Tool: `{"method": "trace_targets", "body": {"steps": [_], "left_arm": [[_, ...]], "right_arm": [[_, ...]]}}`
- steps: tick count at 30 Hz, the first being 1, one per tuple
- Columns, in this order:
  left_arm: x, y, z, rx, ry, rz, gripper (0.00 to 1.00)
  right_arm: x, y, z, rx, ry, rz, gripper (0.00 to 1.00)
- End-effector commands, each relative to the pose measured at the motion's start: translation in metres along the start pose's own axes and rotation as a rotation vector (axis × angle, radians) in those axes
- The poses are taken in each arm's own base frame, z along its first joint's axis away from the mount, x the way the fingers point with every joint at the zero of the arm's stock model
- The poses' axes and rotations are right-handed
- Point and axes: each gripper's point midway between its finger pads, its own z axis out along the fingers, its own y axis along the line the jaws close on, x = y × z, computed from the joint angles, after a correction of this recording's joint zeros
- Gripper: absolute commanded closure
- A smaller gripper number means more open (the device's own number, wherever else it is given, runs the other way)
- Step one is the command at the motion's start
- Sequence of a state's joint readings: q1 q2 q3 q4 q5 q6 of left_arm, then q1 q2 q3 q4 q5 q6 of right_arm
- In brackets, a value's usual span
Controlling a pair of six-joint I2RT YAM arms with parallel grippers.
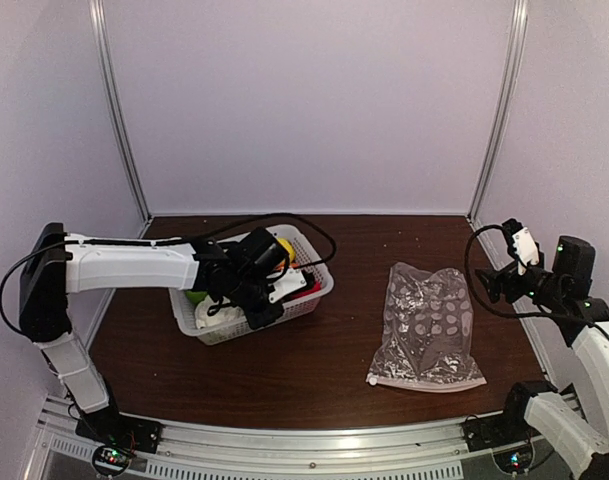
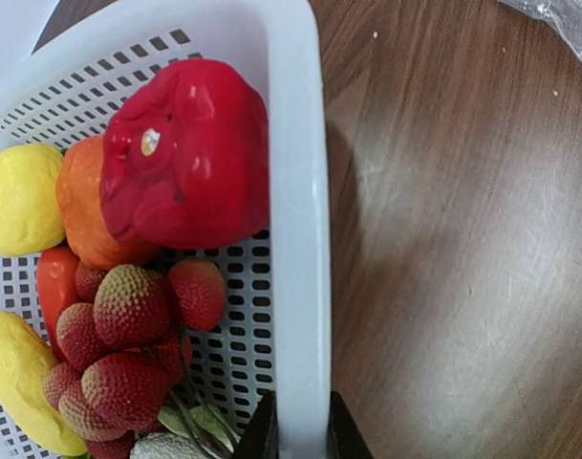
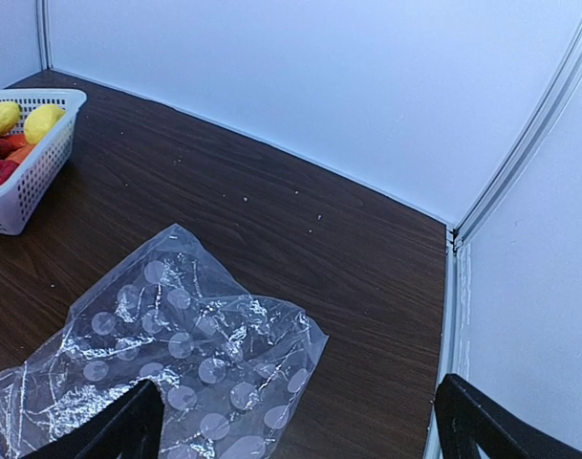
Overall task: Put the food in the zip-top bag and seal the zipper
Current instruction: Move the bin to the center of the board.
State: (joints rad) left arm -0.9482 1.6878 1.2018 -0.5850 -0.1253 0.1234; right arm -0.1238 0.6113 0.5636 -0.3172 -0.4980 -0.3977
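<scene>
Your left gripper (image 2: pixel 298 432) is closed on the near rim of the white mesh basket (image 2: pixel 300 182), which holds the toy food (image 2: pixel 185 163). Right of the basket, across open table (image 1: pixel 324 345), the zip-top bag (image 1: pixel 429 322) lies flat. Your right gripper (image 3: pixel 307 426) hovers to the right of the bag, wide open and empty.

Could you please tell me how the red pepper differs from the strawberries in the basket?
The red pepper is one large piece; the strawberries are several much smaller ones. The pepper's skin is smooth and glossy, while the strawberries are dimpled, with pale greenish patches. The pepper rests against the wall of the white basket, partly covering the orange piece; the strawberries are heaped together beside it. Both are red and lie in that basket.
</scene>
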Motion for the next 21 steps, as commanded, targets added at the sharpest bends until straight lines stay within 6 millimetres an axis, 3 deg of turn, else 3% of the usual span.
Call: {"method": "trace_targets", "body": {"steps": [1, 8, 14, 16, 18, 21], "left_arm": [[-0.076, 0.009, 0.011, -0.018, -0.166, 0.225, 1.00], [-0.133, 0.024, 0.061, -0.077, -0.180, 0.459, 1.00], [-0.167, 0.046, 0.074, -0.153, -0.231, 0.467, 0.98], [-0.174, 0.060, 0.072, -0.229, -0.239, 0.433, 0.73], [-0.181, 0.072, 0.064, -0.288, -0.256, 0.394, 0.57], [-0.192, 0.091, 0.045, -0.363, -0.296, 0.324, 0.48]], "right_arm": [[0.006, 0.001, -0.001, 0.002, 0.013, -0.003, 0.01], [0.005, 0.002, -0.003, -0.003, 0.006, -0.006, 0.00], [0.006, 0.007, -0.002, -0.029, 0.009, -0.009, 0.00], [0.007, 0.011, -0.002, -0.057, 0.020, -0.034, 0.01], [0.009, 0.014, -0.006, -0.084, 0.059, -0.080, 0.02], [0.028, 0.028, -0.018, -0.183, 0.195, -0.210, 0.04]]}}
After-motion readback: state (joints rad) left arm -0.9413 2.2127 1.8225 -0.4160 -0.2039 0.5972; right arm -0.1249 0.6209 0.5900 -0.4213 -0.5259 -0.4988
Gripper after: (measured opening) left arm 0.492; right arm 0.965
